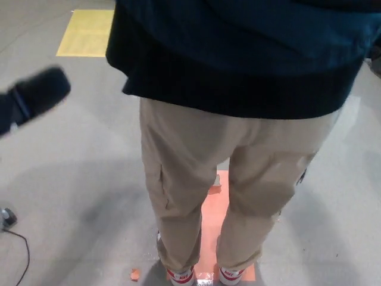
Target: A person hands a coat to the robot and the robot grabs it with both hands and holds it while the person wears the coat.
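A smooth grey floor (pixel 71 179) fills the view from above. A yellow square marking (pixel 87 32) lies flat on it at the upper left. Lower centre, an orange marking (pixel 212 229) is on the floor, with a person's two shoes (pixel 230 276) standing on its near edge, white with red trim. At the lower left edge, a thin black cable (pixel 22 253) curls across the floor beside a small dark object (pixel 6 217).

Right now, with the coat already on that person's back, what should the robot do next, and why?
Probably lower the left arm and pull it back. The dark coat hangs on the person, whose back is turned, and that blurred arm hovers apart from the coat. The right hand is out of view.
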